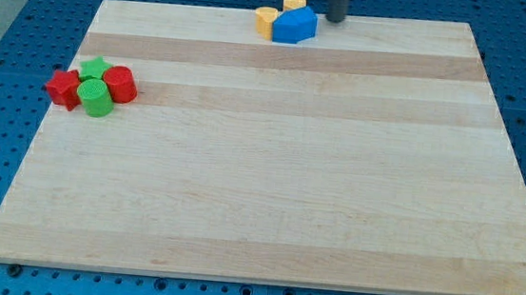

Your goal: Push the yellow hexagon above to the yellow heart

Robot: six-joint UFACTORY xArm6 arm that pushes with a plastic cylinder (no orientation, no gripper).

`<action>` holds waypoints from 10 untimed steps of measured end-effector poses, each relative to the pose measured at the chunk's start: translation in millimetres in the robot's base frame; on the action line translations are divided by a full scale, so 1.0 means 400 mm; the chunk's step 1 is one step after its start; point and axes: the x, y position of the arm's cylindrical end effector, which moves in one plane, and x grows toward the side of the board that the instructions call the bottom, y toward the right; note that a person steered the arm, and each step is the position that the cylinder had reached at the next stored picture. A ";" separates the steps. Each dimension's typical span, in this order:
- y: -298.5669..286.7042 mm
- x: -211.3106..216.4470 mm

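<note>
Your tip (335,20) sits at the view's top edge of the wooden board (268,196), just to the view's right of a tight little cluster of three blocks. There is no claw on this rig at all, only the bare rod, so nothing is clenched or grasped.

Look at that cluster: a yellow block (295,1) at the very top edge, which reads as your yellow hexagon, another yellow block (266,21) lower and to the view's left, likely the yellow heart though its shape is hard to make out at this angle, and a blue block (295,25) jammed against both.

You appear to be in the approach, with no contact yet; the tip stands near the blue block's right side but apart from it. The hexagon already lies higher than the heart, but off to the view's right, so the next push looks like a leftward nudge along the top edge. The blue block crowds the lane, so come in above it or you drag it along.

Far off at the view's left sit a red star (61,87), a green star (94,66), a red cylinder (120,84) and a green cylinder (96,99), well clear of your work.
</note>
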 end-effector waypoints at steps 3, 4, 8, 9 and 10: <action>-0.198 0.004; -0.159 0.004; 0.314 0.209; 0.411 0.238; 0.503 0.239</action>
